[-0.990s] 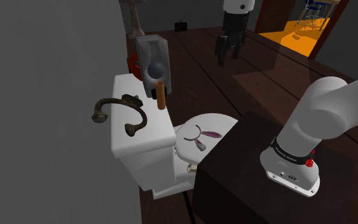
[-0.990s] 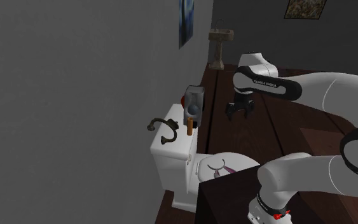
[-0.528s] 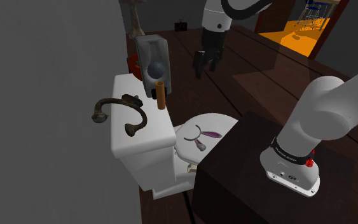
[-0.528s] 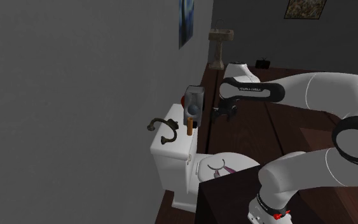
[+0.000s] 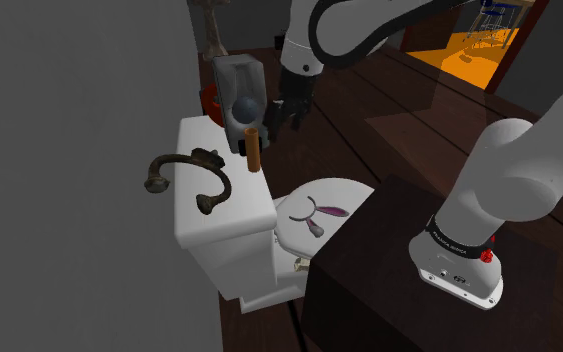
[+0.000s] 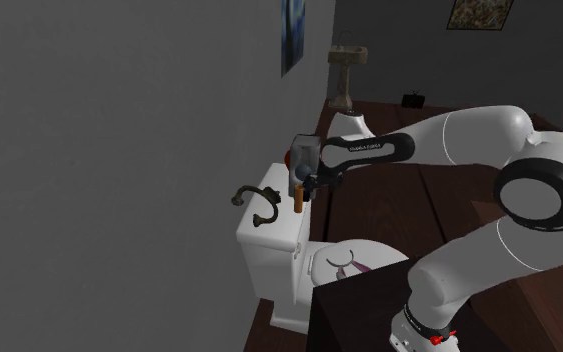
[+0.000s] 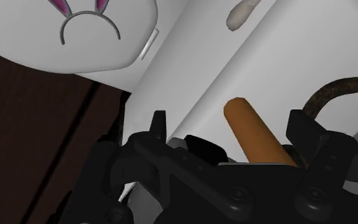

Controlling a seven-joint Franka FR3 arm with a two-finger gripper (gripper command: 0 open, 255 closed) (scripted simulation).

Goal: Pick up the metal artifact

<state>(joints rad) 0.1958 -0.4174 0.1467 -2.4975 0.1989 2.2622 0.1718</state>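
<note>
End effector [image 5: 272, 124], fingers spread wide, crowds upright brown cylinder [image 5: 252, 148]; risk: toppling it while crossing to dark curved metal artifact [image 5: 205, 157].

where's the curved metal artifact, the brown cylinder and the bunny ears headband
metal artifact [image 5: 206, 157], shoulder view, knobbly joint at its top
brown cylinder [image 5: 252, 150], shoulder view, middle of its shaft
bunny ears headband [image 5: 333, 211], shoulder view, a pink ear

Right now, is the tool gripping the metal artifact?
No, the metal artifact lies on the toilet tank, apart from the open tool.
</note>
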